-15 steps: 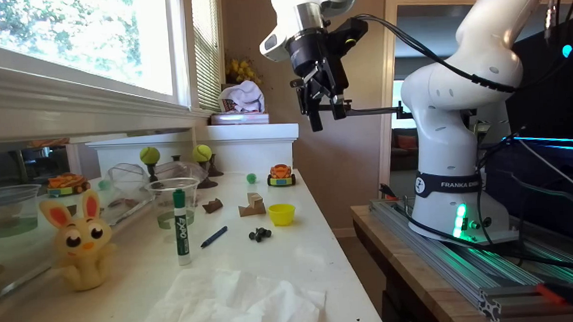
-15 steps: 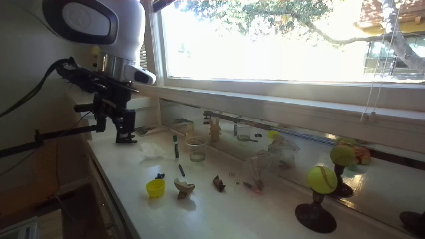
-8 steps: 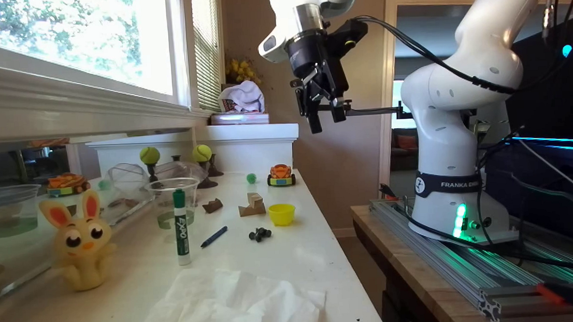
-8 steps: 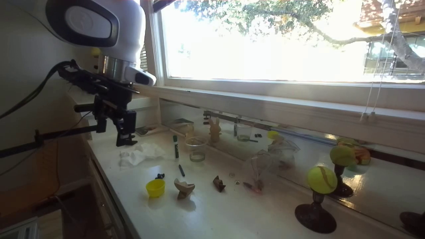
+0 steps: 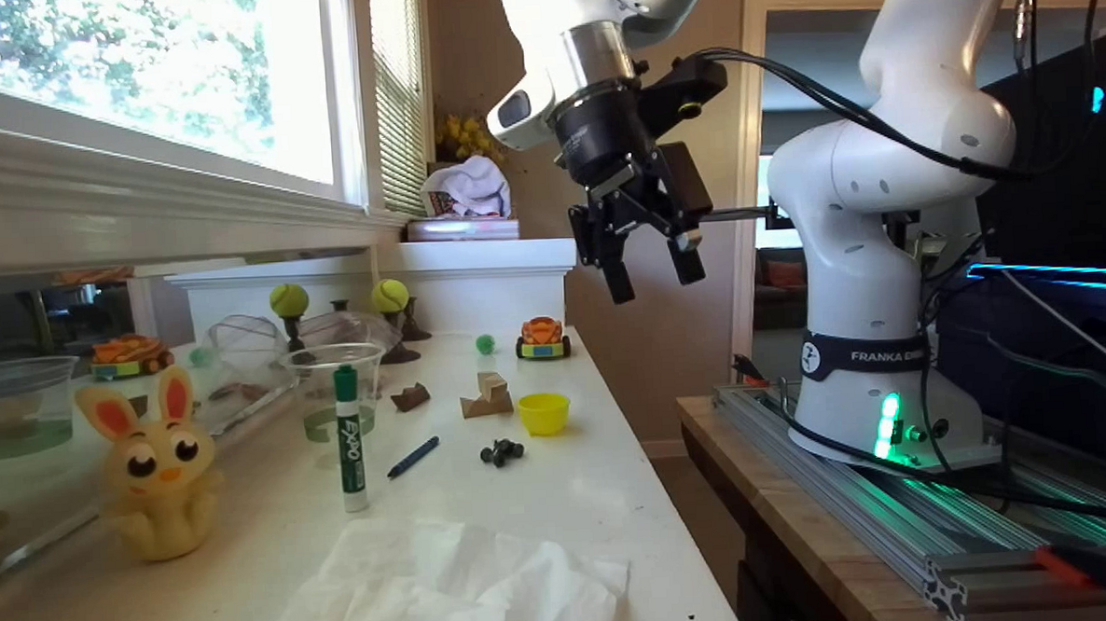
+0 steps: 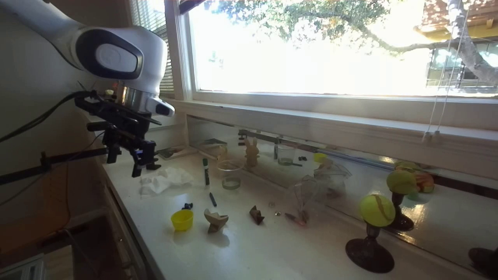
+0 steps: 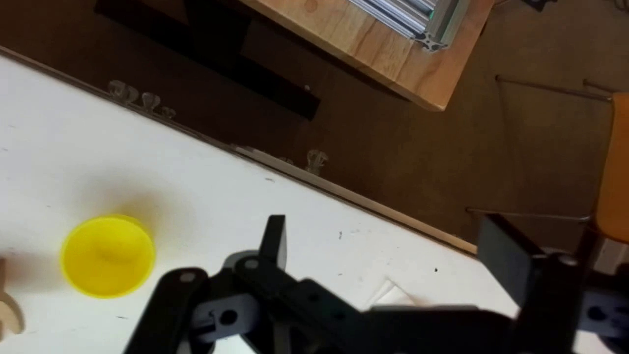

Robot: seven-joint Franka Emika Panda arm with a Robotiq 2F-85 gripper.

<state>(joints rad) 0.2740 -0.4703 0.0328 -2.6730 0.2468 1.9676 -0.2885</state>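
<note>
Gripper (image 5: 652, 273) is hanging lower than before, jaws standing still wide apart, pinching nothing. Wrist view is showing tissue (image 7: 391, 295) below, between them, and cup (image 7: 108, 256) outside them; counter (image 7: 211, 196) is bearing both, so neither is needing a grip.

Exterior views face along the bench (image 5: 570, 482) from opposite ends; the closer, downward wrist view shares their yellow cup (image 7: 108, 256).

Yellow cup (image 7: 108, 258), rnd at rim & narrower at base, stood upright, mouth up. White tissue (image 5: 462, 585), v. wrinkled, lay spread out well apart fr. cup. Sm. dk. knobby piece (image 5: 501, 453) sat just beside cup, tissue side.
</note>
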